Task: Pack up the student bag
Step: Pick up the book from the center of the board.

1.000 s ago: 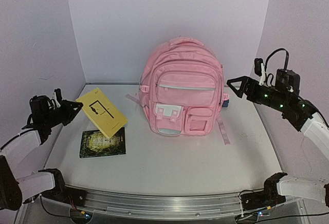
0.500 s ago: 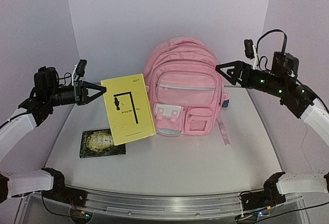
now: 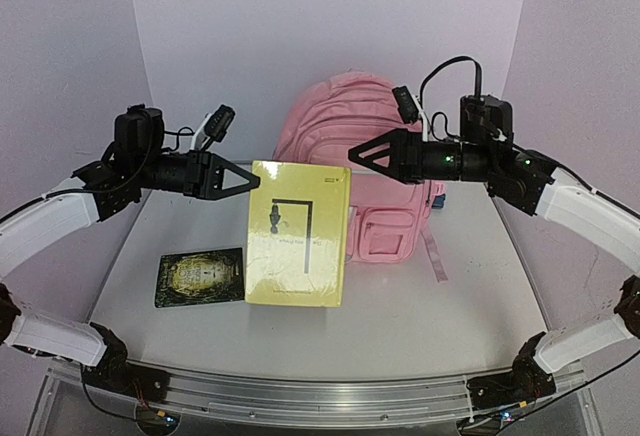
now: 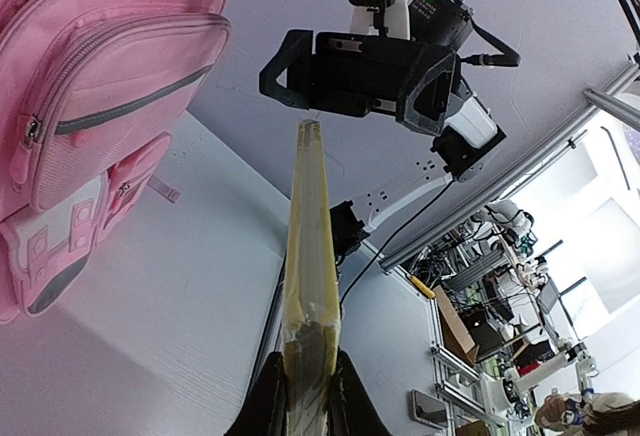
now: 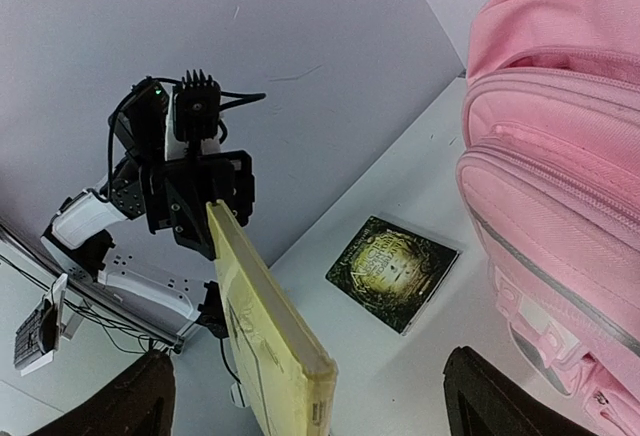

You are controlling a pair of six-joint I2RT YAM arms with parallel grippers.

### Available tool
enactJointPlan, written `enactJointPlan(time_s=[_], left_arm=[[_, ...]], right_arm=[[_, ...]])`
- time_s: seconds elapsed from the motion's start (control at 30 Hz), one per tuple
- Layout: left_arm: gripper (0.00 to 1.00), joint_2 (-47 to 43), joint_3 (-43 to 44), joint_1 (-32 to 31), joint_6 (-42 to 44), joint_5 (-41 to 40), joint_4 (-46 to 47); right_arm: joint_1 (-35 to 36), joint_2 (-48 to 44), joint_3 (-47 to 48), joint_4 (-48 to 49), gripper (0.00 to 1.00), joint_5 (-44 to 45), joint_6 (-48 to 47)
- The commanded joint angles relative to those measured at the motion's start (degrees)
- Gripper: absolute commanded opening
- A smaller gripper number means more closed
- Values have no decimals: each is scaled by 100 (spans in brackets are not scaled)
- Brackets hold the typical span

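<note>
- The left pincer (image 3: 251,184) is nearly closed, clamping the upper corner of a yellow paperback (image 3: 298,234). The book hangs from it cover-forward, clear of the table.
- The right pincer (image 3: 357,153) has its jaws spread wide and holds nothing. It points at the left pincer, and the book's other upper corner sits just below its tips. I cannot tell whether they touch.
- The student bag (image 3: 335,116) stands upright behind and beyond both pincers. It is just past the right pincer and off to the far side of the book from the left one. The hanging book and the right arm hide much of its front. One loose strap (image 3: 435,254) trails on the table below the right pincer.
- A dark book with a gold-green ornate cover (image 3: 200,276) lies flat on the table beneath the left pincer, beside the yellow book's lower edge.
- The yellow cover carries a black hangman-style line drawing and small print, too fine to read. The dark cover's lettering is also illegible.
- Walls close in behind each arm and behind the bag. The white table (image 3: 400,326) lies bare below the right pincer, out to the metal rail (image 3: 320,396) at the near edge.
</note>
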Motion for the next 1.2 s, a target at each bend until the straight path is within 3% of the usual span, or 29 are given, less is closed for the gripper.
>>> enactJointPlan(time_s=[0.0,0.27,0.47,0.57,0.63,0.73,0.87,0.9,1.0,1.07,1.17], left_arm=[[0,132,509,-196,-160,258,1140],[0,474,503,-217,-656,465,2050],[0,535,600,-217,-522,263,1863],[0,606,628,-218,-442,58,1725],[0,675,610,-222,-463,-34,1767],[0,801,652,-229,-572,-54,1919],[2,1071,926,-267,-483,-72,1703],[12,1124,1062,-269,-338,-131,1446],[55,1221,1524,-274,441,-750,494],[76,1319,1890,-275,846,-1245,-49],[87,1591,2379,-270,1445,-1802,-665]], right_arm=[[23,8,-123,497,91,-331,228],[63,165,-491,832,77,-876,282],[109,-57,-685,1592,56,-1430,593],[110,-181,-724,1842,37,-1615,706],[110,-252,-737,1850,20,-1551,696],[110,-369,-757,1859,4,-1316,637],[110,-672,-765,1859,0,-390,446],[110,-778,-731,1827,0,-10,376],[102,-1134,-438,1415,0,1077,-135],[98,-1252,-42,1055,0,1794,-518],[90,-1258,591,580,0,2708,-1107]])
